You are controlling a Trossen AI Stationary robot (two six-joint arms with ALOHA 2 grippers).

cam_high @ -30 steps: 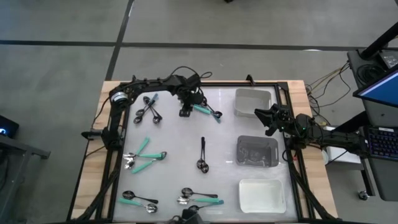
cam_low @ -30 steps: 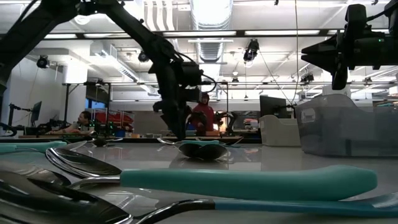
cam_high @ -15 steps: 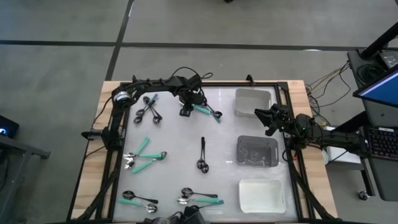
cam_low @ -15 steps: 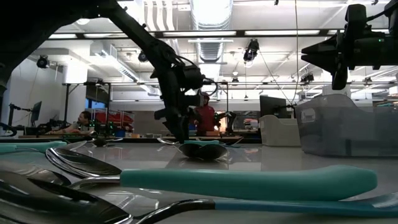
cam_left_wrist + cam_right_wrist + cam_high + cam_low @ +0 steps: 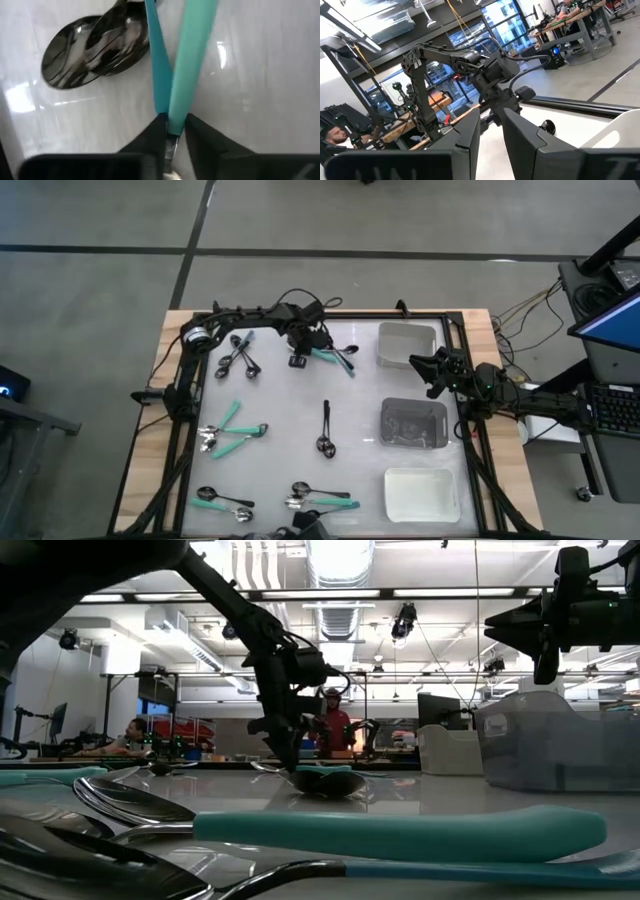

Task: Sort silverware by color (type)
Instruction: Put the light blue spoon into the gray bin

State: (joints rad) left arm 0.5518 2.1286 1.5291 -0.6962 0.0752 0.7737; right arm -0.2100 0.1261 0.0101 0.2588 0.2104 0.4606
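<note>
A teal-handled spoon and a blue-handled one lie on the white table at the far middle, with two black spoons, whose dark shiny bowls (image 5: 95, 50) are side by side. My left gripper (image 5: 299, 359) stands over the neck of the teal-handled spoon and is shut on it. Other silverware lies on the table in groups: black spoons (image 5: 240, 358) at the far left, teal-handled ones (image 5: 232, 435) at the left, and two black spoons (image 5: 326, 430) in the middle. My right gripper (image 5: 491, 125) hangs raised at the table's right side, open, with nothing between its fingers. My left gripper pinches the neck end of the teal handle between its two fingers, next to the blue handle. The fingers (image 5: 150, 140) come from above, pointing steeply down. The teal-handled and blue-handled spoons lie flat on the table, with their handles running away from the fingers.
Three trays stand along the right side: a pale one (image 5: 407, 343) at the far end, a grey one (image 5: 413, 423) with silverware in it, and a white one (image 5: 421, 493) nearest. More spoons lie at the near left (image 5: 222, 500) and near middle (image 5: 320, 498).
My left gripper has settled onto the neck of the teal-handled spoon, beside the blue handle. One spoon has swung a little on the table, so its bowl now lies nearer the far edge than before.
</note>
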